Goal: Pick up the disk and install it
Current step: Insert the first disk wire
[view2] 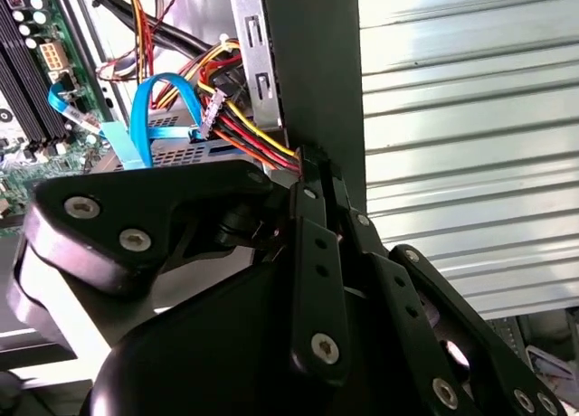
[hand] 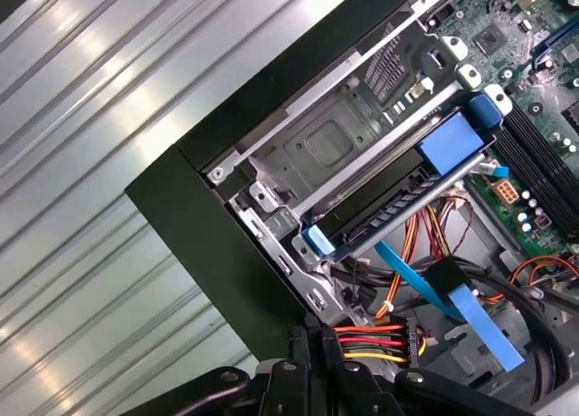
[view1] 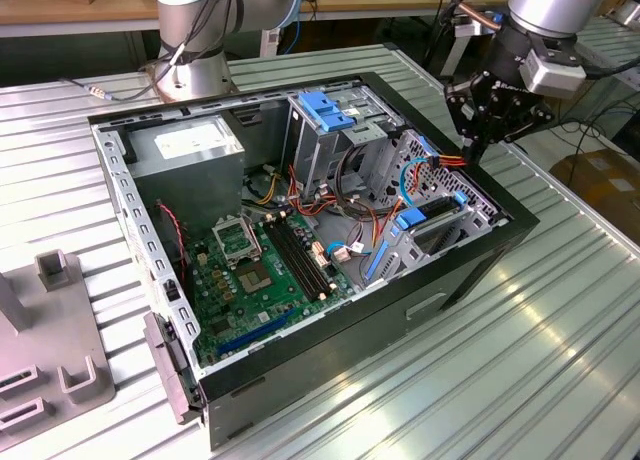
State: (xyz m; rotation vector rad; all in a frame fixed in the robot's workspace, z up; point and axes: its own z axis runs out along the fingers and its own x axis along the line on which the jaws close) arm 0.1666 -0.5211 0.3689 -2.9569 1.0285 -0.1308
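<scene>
The disk (view1: pixel 437 223) lies in the bay at the corner of the open computer case (view1: pixel 330 340) on the exterior view's right, with its blue bracket along its sides. In the first wrist view the disk (hand: pixel 384 210) shows as a dark edge between blue bracket ends, seated in the metal bay. My gripper (view1: pixel 476 152) hangs just above the case's rim behind that bay, apart from the disk. Its black fingers are closed on a bundle of red, yellow and black cables (hand: pixel 371 336) in both wrist views (view2: pixel 262 140).
Inside the case are a green motherboard (view1: pixel 260 265), a grey power-supply box (view1: pixel 190 150) and a metal drive cage with a blue latch (view1: pixel 328 108). A blue flat cable (hand: pixel 470 321) crosses near the bay. A grey fixture (view1: pixel 50 350) stands on the slatted metal table (view1: pixel 560 320).
</scene>
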